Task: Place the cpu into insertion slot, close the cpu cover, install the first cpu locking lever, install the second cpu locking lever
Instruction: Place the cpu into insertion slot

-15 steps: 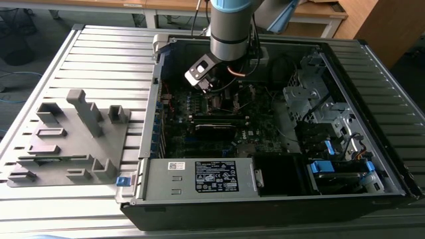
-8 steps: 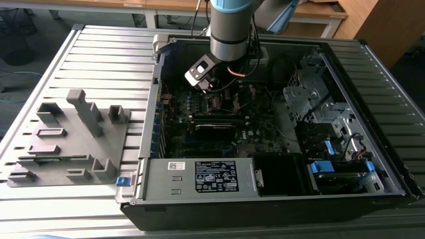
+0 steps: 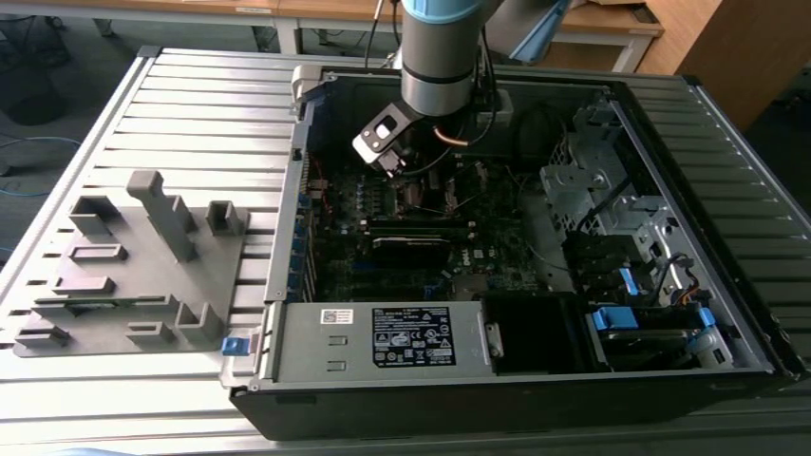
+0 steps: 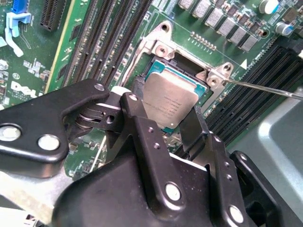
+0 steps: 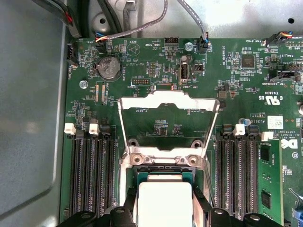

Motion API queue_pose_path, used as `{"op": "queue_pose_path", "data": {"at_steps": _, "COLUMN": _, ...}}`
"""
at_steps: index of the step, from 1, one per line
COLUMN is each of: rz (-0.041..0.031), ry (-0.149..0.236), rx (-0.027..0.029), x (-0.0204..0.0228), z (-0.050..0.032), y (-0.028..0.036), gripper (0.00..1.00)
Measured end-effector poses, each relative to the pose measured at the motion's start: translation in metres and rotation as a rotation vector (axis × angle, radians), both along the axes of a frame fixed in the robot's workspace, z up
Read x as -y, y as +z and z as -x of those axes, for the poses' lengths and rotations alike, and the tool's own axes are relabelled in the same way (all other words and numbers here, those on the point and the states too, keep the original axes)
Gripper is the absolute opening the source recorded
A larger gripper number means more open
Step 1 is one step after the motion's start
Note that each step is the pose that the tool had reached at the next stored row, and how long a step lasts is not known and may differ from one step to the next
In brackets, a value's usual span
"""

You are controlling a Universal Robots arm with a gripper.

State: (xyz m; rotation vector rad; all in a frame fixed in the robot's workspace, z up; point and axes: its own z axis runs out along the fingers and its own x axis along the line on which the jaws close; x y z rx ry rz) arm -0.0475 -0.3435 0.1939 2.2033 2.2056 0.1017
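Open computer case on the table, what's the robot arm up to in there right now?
A robot arm is reaching down into the open computer case. Its gripper is right at the cpu, which sits in or just over the insertion slot; I can't tell whether it is fully seated. The cpu cover is flipped open, away from the socket, so it has not been closed yet.
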Motion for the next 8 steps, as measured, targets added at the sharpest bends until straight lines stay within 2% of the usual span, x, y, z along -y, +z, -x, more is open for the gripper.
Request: {"op": "queue_pose_path", "data": {"at_steps": 8, "rz": -0.0002, "ry": 0.0, "rx": 0.0003, "x": 0.0, "z": -0.0004, "y": -0.0005, "gripper": 0.54}}
